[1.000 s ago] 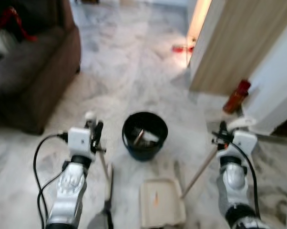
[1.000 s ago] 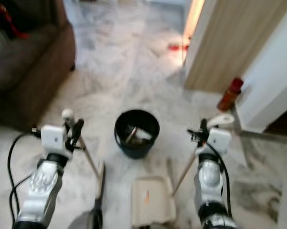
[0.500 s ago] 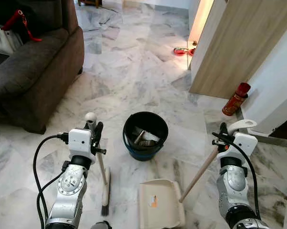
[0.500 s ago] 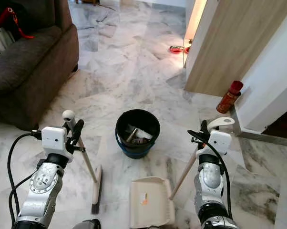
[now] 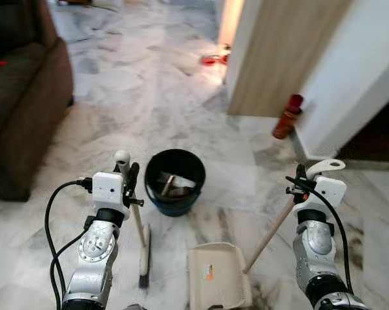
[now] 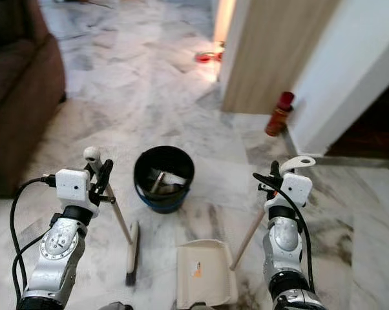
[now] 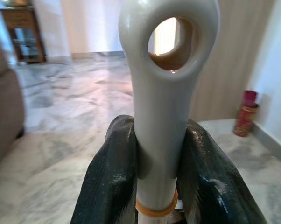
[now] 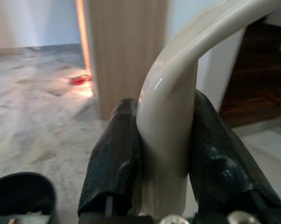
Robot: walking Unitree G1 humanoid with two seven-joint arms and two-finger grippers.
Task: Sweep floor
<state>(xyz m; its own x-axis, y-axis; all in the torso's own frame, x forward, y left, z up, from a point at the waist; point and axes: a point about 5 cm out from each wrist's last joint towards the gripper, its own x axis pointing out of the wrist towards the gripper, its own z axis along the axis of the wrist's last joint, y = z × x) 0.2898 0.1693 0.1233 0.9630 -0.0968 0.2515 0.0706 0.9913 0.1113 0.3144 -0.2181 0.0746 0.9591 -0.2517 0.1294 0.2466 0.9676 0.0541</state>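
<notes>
On the marble floor [image 5: 181, 97], the left gripper [image 7: 161, 172] clamps its fingers around the broom [image 5: 141, 248] handle while the right gripper [image 8: 164, 154] grips the dustpan [image 5: 218, 279] handle, a black bucket [image 5: 175, 183] standing just beyond both.

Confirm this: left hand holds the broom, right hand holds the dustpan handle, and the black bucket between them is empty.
Not empty. The left eye view shows rubbish inside the black bucket. The rest stands: the left hand holds the broom, and the right hand holds the dustpan handle.
</notes>
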